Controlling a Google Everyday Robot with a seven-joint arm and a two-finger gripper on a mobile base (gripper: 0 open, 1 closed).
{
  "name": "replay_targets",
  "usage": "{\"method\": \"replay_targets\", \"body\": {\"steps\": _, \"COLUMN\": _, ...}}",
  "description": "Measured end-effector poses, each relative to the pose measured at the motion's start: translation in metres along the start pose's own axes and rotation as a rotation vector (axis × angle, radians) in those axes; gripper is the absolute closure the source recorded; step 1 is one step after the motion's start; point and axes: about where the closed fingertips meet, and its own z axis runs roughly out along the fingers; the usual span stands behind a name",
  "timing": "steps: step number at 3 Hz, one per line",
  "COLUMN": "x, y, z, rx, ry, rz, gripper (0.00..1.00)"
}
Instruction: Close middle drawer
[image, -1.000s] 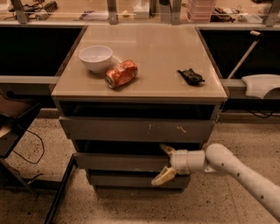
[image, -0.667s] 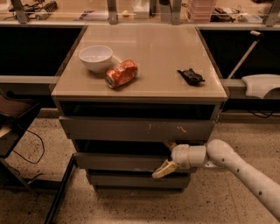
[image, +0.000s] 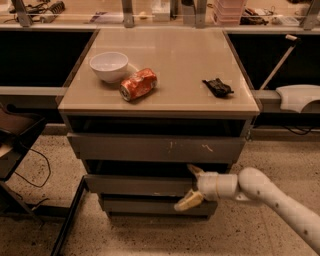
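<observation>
Gripper (image: 183, 187) sits at the right end of the middle drawer (image: 135, 185), its 2 fingers spread apart. One pale finger is over the top edge of the front panel and the other hangs below it, so the jaws straddle the panel rather than clamp it. The drawer is partly out, with a dark gap showing above its front. It lies between the top drawer (image: 155, 148), whose front carries pale scratches, and the lowest drawer (image: 150, 206).

The main risk, as I judge it, is pinching. If the push goes in with the fingers placed like this, the upper one could jam in the gap under the top drawer. The lower one could catch on the lowest front. Pushing so far to the right might also skew the drawer on its runners.

On the cabinet top (image: 170, 50), a jolt could roll the crushed can (image: 138, 84) lying beside the white bowl (image: 109, 66).
</observation>
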Motion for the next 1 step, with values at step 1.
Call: {"method": "replay_targets", "body": {"steps": 1, "x": 0.0372, "y": 0.0248, "z": -0.0477, "rx": 0.154, "ry": 0.065, "rz": 0.108, "gripper": 0.0}}
